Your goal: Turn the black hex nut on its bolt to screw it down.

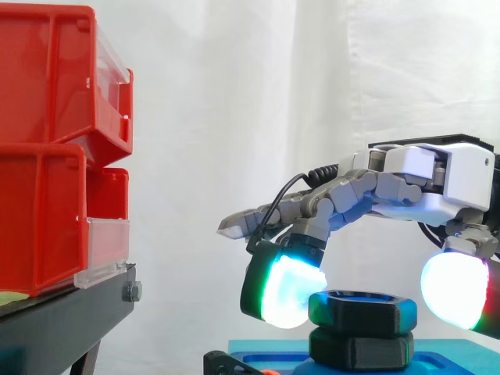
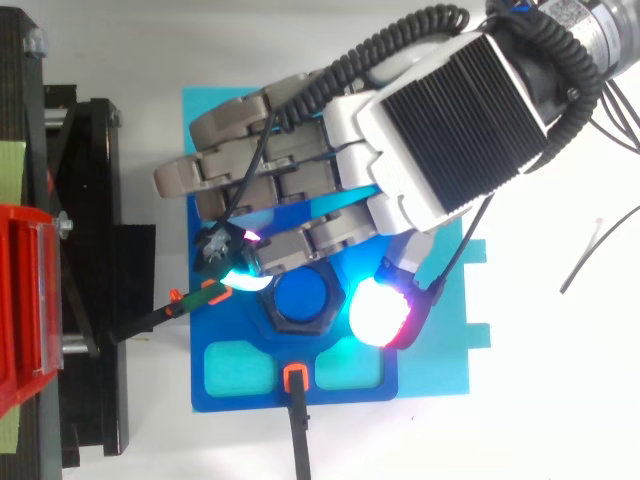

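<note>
The black hex nut [image 1: 361, 306] sits high on its bolt, above a second black hex piece [image 1: 359, 349]. From above, the nut [image 2: 300, 327] rings the blue bolt top [image 2: 303, 297] on the dark blue plate [image 2: 240, 402]. My hand [image 2: 450, 120] reaches in from the right, over the plate. One finger curls down so its cyan-green pad [image 1: 289, 291] rests against the nut's left side. The thumb's white-red pad [image 1: 457, 289] is at the nut's right side. The other fingers stretch out straight to the left, above the nut.
Red bins [image 1: 47, 148] are stacked on a black stand [image 1: 62, 320] at the left. Black clamp arms with orange tips hold down the plate's front and left edges. A light blue sheet [image 2: 445, 340] lies under the plate. A thin loose wire [image 2: 600, 240] lies at the right.
</note>
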Available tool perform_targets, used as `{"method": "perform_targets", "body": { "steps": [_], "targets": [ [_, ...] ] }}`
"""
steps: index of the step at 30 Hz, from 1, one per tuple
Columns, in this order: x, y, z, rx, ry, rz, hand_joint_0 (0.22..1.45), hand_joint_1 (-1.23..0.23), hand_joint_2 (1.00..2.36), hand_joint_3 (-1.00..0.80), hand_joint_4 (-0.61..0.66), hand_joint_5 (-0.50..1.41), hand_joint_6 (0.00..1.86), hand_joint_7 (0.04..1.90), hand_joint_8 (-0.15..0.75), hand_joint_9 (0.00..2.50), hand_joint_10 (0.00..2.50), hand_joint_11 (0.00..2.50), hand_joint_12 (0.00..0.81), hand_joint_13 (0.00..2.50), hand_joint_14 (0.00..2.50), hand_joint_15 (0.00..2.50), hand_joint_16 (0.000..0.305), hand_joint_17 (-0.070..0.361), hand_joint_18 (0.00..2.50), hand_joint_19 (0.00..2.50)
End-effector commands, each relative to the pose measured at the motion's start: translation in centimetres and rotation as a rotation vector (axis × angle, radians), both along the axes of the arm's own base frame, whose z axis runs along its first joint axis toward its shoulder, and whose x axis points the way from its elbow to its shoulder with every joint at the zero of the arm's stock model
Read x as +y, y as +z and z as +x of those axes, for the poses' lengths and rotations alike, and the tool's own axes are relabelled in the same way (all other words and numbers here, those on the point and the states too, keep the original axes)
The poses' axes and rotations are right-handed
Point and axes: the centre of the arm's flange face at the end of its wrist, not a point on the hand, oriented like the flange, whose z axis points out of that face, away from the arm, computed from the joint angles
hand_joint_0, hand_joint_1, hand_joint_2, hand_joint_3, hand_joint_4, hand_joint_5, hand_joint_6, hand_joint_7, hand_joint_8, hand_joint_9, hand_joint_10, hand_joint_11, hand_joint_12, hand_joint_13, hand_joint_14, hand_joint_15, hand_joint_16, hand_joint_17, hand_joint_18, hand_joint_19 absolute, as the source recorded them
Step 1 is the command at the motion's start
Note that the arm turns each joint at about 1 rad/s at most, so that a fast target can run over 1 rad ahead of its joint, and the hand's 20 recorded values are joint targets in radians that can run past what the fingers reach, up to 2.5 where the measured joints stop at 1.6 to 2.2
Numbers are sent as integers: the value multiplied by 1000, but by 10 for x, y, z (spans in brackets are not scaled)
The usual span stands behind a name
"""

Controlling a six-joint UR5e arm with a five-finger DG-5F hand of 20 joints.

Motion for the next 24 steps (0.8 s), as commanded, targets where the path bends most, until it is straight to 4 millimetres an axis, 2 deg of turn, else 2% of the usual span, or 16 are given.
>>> {"method": "perform_targets", "body": {
  "steps": [1, 6, 12, 21, 23, 24],
  "targets": [
    [-8, 0, -3, -3, 5, -3, 481, -324, 1000, -500, 282, -77, 740, 780, 363, 602, 3, 144, 324, 390, 2, 34, 45, 101, 267, 403],
    [-18, 3, -6, -26, 26, -10, 479, -323, 1000, -500, 278, -78, 733, 789, 362, 593, 4, 133, 325, 386, 1, 32, 45, 101, 262, 396],
    [-17, 7, -2, -63, 57, 5, 479, -322, 1000, -500, 284, -76, 715, 805, 363, 590, 3, 132, 323, 382, 0, 28, 45, 101, 255, 394],
    [-2, 16, 8, -109, 98, 39, 454, -381, 1000, -500, 310, -77, 625, 939, 373, 569, 3, 140, 336, 376, 1, 22, 47, 107, 261, 389],
    [4, 19, 11, -132, 109, 41, 436, -494, 1000, -500, 317, -83, 607, 948, 378, 553, 3, 148, 345, 378, 0, 21, 49, 111, 273, 382],
    [6, 20, 12, -137, 112, 41, 436, -496, 1000, -500, 323, -84, 603, 953, 381, 545, 3, 140, 345, 376, 0, 24, 50, 112, 274, 382]
  ]
}}
